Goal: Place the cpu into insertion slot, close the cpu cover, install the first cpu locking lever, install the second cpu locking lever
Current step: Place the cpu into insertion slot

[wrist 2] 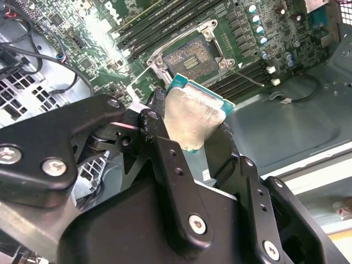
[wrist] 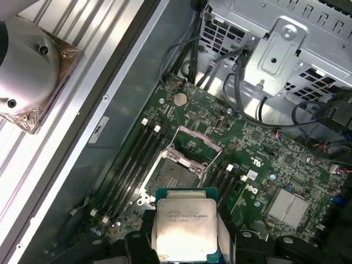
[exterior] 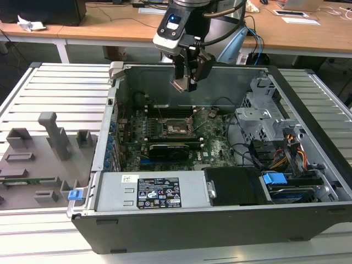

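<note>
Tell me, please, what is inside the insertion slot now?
The insertion slot is empty: the second wrist view shows its bare contact field. The cpu hangs above it, clamped in the tool, and in the first wrist view hides part of the slot's rim.

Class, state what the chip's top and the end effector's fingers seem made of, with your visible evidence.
The cpu: top looks like silver-grey metal, dull sheen with smears; rim is green board. Fingers of the end effector: matte black, screwed links, plastic or coated metal, cannot tell which.
</note>
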Controlling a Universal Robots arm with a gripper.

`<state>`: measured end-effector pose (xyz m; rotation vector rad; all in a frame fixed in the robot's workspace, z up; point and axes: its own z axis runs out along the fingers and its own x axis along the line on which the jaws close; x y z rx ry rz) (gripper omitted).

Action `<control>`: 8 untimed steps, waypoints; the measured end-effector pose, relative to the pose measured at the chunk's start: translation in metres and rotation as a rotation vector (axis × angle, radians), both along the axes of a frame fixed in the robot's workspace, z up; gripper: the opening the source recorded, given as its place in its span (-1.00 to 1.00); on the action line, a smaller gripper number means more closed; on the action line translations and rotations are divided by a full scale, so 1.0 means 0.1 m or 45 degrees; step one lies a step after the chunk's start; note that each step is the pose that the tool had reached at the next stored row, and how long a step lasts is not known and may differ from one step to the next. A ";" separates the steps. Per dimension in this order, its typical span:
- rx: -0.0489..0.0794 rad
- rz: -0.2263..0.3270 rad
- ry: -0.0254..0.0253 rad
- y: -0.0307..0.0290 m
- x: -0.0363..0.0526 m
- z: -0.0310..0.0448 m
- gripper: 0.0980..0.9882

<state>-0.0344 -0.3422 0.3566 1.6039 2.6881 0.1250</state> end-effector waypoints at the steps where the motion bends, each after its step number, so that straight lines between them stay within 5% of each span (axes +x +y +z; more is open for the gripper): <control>1: 0.000 -0.004 0.0001 0.000 0.000 0.000 -0.03; 8: 0.000 -0.057 0.0019 0.000 0.000 -0.004 -0.03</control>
